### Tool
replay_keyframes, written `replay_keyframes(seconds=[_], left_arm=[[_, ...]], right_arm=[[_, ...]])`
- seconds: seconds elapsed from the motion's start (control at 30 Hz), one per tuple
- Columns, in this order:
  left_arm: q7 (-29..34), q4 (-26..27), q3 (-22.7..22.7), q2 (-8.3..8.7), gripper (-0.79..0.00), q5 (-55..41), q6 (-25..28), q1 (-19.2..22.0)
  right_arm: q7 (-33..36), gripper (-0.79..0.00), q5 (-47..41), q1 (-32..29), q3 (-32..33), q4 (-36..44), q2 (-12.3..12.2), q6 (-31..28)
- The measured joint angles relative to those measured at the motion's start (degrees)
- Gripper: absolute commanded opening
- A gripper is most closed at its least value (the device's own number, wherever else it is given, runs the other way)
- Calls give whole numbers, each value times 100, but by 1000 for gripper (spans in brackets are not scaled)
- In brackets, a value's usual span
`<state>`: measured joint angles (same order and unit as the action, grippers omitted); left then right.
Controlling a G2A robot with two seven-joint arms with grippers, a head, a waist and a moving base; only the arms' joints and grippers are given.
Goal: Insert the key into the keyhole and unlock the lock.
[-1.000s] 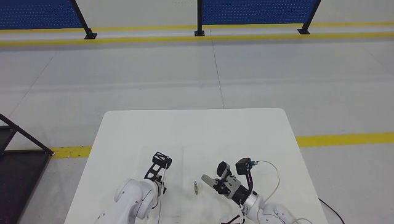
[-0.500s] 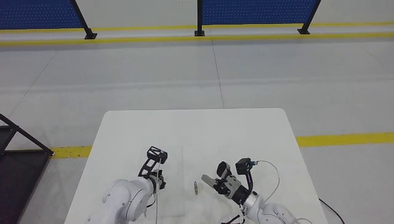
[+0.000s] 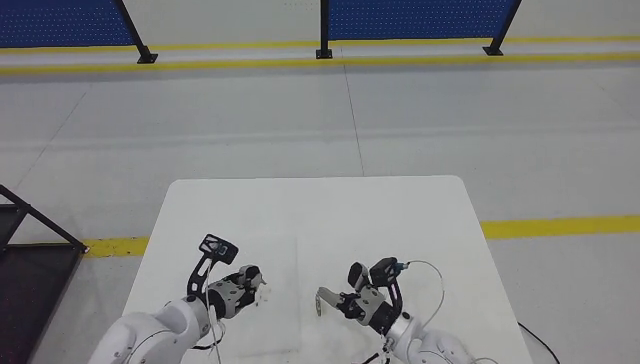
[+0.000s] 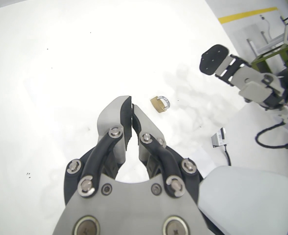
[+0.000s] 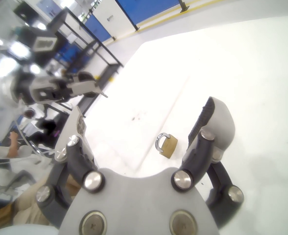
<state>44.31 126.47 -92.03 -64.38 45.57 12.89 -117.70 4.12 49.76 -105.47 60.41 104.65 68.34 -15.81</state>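
Note:
A small brass padlock (image 4: 160, 103) with a silver shackle stands on its side edge on the white table (image 3: 310, 214). My right gripper (image 5: 146, 116) hovers open just over it, and the padlock (image 5: 167, 145) sits on the table just off the tip of one spread finger. In the top view this gripper (image 3: 338, 290) is at the near middle of the table. My left gripper (image 4: 132, 101) is shut, a short way to the left of the padlock. Across the table the left gripper (image 5: 95, 90) has the thin metal key (image 5: 103, 95) sticking out of its fingertips. Seen from above, it (image 3: 257, 287) is near the front left.
The table's front edge runs close behind both arms. A black metal frame (image 3: 30, 226) stands on the floor left of the table. A small tag on a black cable (image 4: 219, 137) lies near the right arm's base.
My left arm has risen and turned with its gripper still shut. My right gripper has moved only slightly, and its open fingers are still beside the padlock.

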Motion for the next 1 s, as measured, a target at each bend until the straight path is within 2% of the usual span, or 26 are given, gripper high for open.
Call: replay_keyframes(seconds=[0.13,0.3,0.6,0.7,0.87,1.0], left_arm=[[-310,-27,-305,26,-785,-396,503,-284],[-321,-40,-320,28,-785,-411,519,-305],[-320,-39,-320,27,-785,-411,519,-304],[-320,-39,-320,27,-785,-411,519,-304],[-320,-39,-320,27,-785,-411,519,-304],[-320,-39,-320,27,-785,-411,519,-304]], right_arm=[[23,0,1187,-300,-353,434,10,952],[539,0,2258,-393,-929,563,62,1847],[2219,-6,2882,387,-1540,193,263,2746],[2571,-406,2758,702,-1767,-42,369,2856],[3061,-486,2704,1185,-2208,-448,579,3209],[3207,-480,2678,1411,-2386,-671,662,3345]])
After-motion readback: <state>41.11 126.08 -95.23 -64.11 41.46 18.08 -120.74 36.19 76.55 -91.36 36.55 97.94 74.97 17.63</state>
